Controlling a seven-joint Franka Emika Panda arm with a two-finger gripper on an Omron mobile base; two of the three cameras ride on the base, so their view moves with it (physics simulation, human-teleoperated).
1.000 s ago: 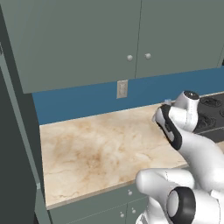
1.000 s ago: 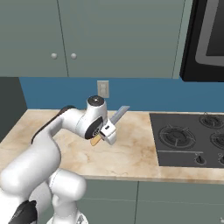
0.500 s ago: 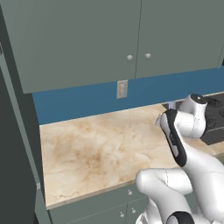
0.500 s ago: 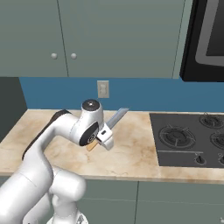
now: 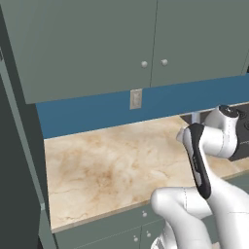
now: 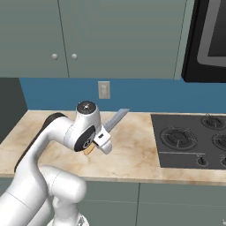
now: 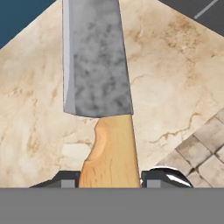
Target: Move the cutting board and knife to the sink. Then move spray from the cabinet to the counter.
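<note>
Above the counter [image 6: 132,150], the gripper [image 7: 110,178] pinches the knife [image 7: 98,83] by its wooden handle, blade pointing toward two o'clock at the blue wall. Since a second ago the arm has drawn back slightly, away from the wall.
</note>
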